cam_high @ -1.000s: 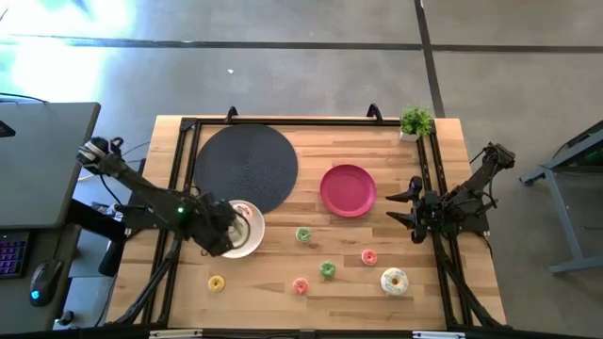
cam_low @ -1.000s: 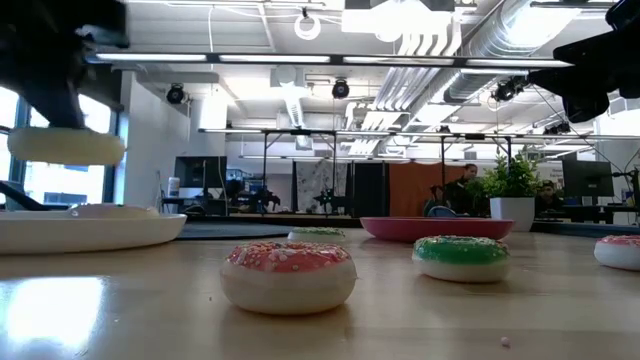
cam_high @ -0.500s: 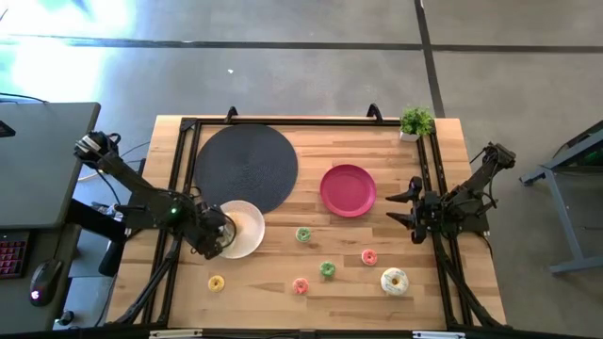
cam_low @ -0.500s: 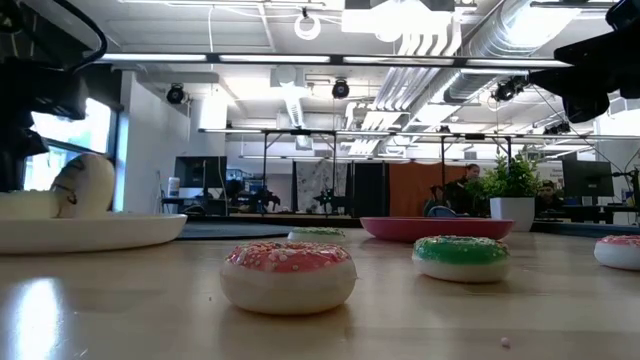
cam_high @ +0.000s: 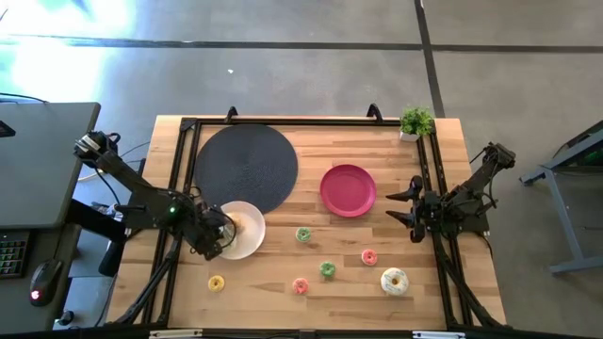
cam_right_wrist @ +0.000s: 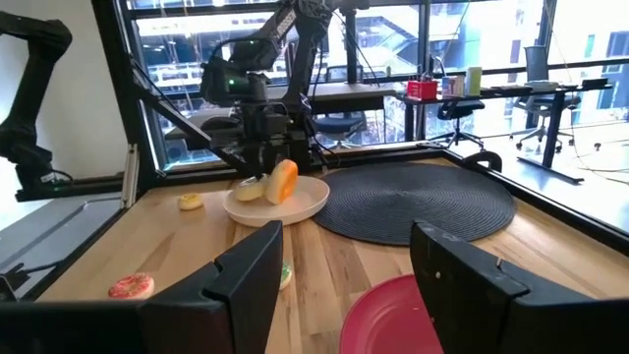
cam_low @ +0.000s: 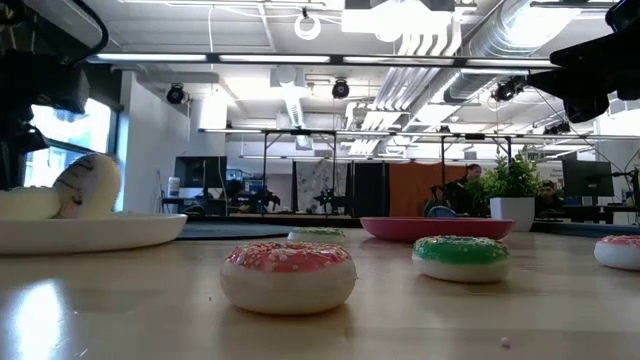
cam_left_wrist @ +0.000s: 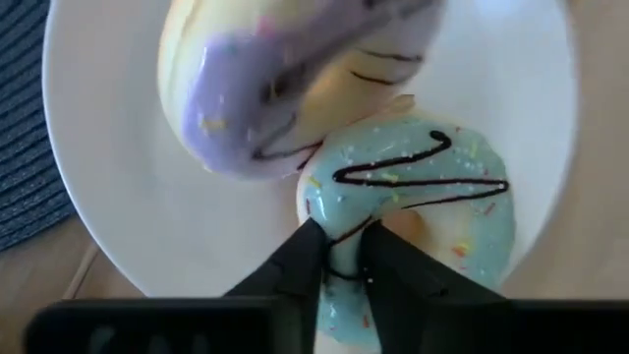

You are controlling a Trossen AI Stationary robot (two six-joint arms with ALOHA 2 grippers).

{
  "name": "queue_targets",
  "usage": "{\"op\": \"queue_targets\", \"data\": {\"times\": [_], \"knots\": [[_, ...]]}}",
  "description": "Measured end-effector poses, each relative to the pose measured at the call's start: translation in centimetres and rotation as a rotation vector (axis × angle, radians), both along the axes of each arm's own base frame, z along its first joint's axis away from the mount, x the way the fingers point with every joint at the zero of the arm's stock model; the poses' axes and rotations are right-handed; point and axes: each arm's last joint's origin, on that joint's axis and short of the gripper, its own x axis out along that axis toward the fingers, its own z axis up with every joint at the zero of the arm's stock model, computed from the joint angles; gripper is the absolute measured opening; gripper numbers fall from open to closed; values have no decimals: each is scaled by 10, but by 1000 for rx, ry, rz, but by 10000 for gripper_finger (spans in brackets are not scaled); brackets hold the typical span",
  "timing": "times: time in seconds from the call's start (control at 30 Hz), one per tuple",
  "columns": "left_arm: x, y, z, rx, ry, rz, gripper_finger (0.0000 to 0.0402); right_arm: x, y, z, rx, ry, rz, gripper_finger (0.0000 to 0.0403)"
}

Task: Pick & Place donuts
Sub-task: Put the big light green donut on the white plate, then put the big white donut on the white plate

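On the white plate (cam_high: 254,231) a pale donut with lilac and yellow icing (cam_left_wrist: 285,79) stands on edge, leaning on a flat blue-iced donut (cam_left_wrist: 432,206). My left gripper (cam_left_wrist: 339,241) hangs over the blue donut at the plate's near-left rim, fingers almost together. Several small donuts lie flat on the wood: yellow (cam_high: 216,282), orange-pink (cam_high: 301,285), two green (cam_high: 327,269) (cam_high: 302,234), pink (cam_high: 368,256), and a larger white-yellow one (cam_high: 394,281). My right gripper (cam_high: 403,209) waits open above the table's right side. My left gripper points down at the blue donut's icing (cam_left_wrist: 339,211) with its fingers nearly closed. Whether the fingertips touch the icing, I cannot tell.
An empty pink plate (cam_high: 348,189) sits right of centre, and a round black mat (cam_high: 245,168) lies behind the white plate. A potted plant (cam_high: 415,122) stands at the far right corner. Black rails run along the table's left and right edges.
My left gripper has drawn back from over the plate's middle toward the table's left edge and come down. The blue-iced donut it carried level above the plate is now down on the plate, and the pale donut already there now stands on edge, leaning on it.
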Motion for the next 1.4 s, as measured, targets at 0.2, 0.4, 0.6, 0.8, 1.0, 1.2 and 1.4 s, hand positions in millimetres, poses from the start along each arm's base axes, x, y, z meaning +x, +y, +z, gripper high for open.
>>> {"op": "queue_targets", "data": {"times": [0.2,0.4,0.6,0.8,1.0,1.2,1.4], "knots": [[6,-4,22,24,-43,-15,138,0,0,0,-1,0,0,213],[6,-2,30,57,-40,1,158,0,0,0,-17,2,7,213],[12,0,42,208,-169,28,158,0,1,1,-13,-7,46,213],[19,1,62,391,-325,59,159,1,5,19,-29,-3,135,213],[21,1,69,432,-378,92,159,12,19,35,-10,151,268,213],[22,1,71,451,-412,115,159,36,49,40,152,501,385,213],[23,2,72,492,-451,147,159,58,82,16,354,1026,428,213]]}}
